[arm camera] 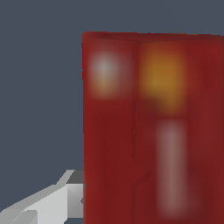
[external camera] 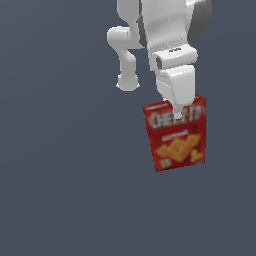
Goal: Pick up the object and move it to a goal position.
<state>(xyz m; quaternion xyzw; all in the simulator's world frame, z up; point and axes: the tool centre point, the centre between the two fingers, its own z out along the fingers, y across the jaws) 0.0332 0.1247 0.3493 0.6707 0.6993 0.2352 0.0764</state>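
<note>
- The red rectangular cardboard cracker box, lettered "CHEEZ-IT" in white with orange crackers pictured, sits right of centre in the exterior view, slightly tilted.
- It is probably light and stiff-walled but hollow, so hard squeezing could dent it; the smooth printed faces may slip.
- The sensible hold is across the narrow thickness near the top edge.
- The white gripper meets that top edge; one finger lies beside the box, apparently clamping it.
</note>
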